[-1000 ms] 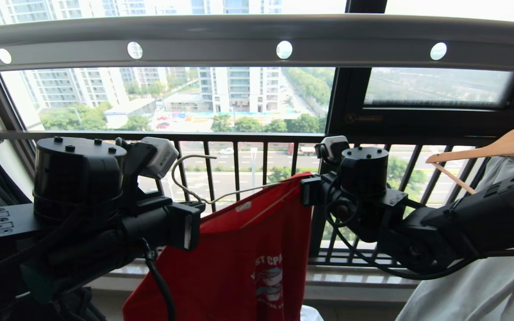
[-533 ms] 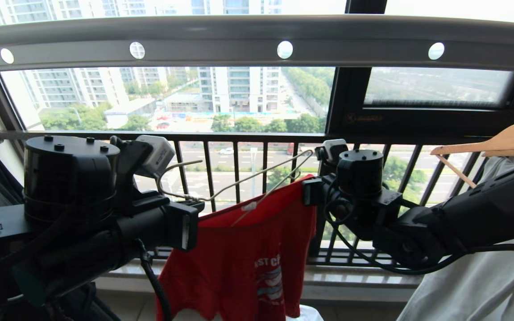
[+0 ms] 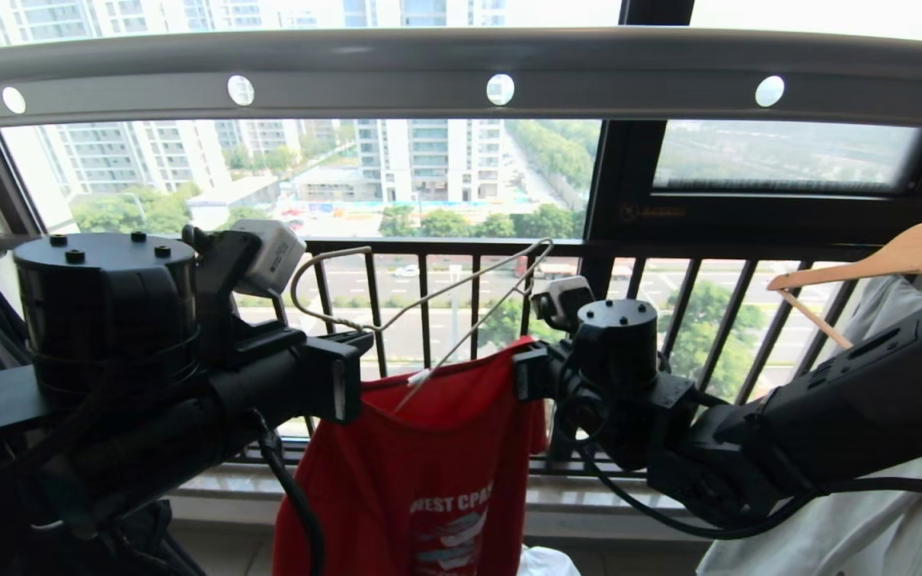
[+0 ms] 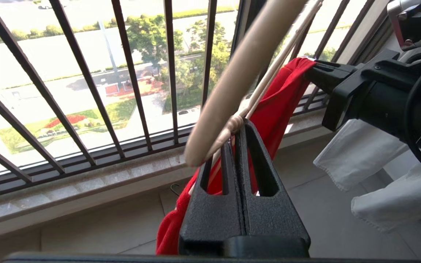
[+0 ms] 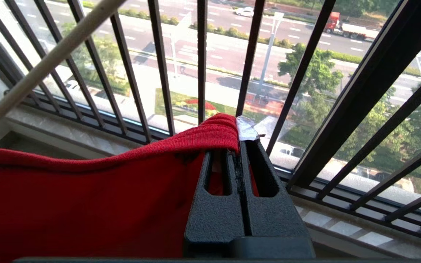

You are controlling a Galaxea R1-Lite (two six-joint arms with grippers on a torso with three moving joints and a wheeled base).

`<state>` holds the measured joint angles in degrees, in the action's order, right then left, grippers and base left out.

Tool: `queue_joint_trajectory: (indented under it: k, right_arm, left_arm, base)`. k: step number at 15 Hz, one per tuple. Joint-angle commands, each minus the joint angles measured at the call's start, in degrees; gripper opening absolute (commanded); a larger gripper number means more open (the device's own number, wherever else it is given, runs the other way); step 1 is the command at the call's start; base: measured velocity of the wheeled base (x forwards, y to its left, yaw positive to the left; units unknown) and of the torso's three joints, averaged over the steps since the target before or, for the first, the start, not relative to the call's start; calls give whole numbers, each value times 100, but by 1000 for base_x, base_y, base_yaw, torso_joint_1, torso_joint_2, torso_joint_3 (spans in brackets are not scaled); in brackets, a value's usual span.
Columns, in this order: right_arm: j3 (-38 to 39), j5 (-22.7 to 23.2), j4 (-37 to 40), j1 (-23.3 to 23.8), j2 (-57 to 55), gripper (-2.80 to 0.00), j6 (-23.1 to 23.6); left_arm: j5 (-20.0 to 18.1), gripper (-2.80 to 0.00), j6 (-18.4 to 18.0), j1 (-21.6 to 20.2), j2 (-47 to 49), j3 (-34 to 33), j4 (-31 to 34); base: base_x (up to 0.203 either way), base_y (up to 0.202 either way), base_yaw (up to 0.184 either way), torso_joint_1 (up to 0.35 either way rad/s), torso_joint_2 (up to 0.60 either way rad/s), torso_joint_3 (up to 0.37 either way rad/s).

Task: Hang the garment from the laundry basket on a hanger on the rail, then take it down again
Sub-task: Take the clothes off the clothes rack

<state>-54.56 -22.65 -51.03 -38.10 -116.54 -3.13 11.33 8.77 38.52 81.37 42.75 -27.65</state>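
Removal step: left gripper [image 4: 236, 126] clenched on hanger [image 3: 429, 300], right gripper [image 5: 240, 146] pinching garment [image 3: 429, 464] collar; next, draw garment off hanger.

Head camera faces the window railing [image 3: 461, 264] — both wrist cameras sit close, sharing its bars.

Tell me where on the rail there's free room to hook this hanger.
The rail stretch above the red T-shirt is bare across the visible holes. The wire hanger, pinched by the left gripper, sits below it. Crowded at far right: a wooden hanger carrying a pale garment, beside the right gripper.
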Motion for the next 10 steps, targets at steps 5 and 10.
queue_joint_trajectory:
  k: [5,10]
  right_arm:
    - [244,-143,-293,-523,-88,-280,32]
    - [336,-152,-299,-726,-101,-280,32]
  left_arm:
    - [3,-280,99,112,169,-30,-54]
    - [38,-280,236,128,275,-151,-1010]
  base:
    - [0,0,0,0,0,0]
    - [0,0,0,0,0,0]
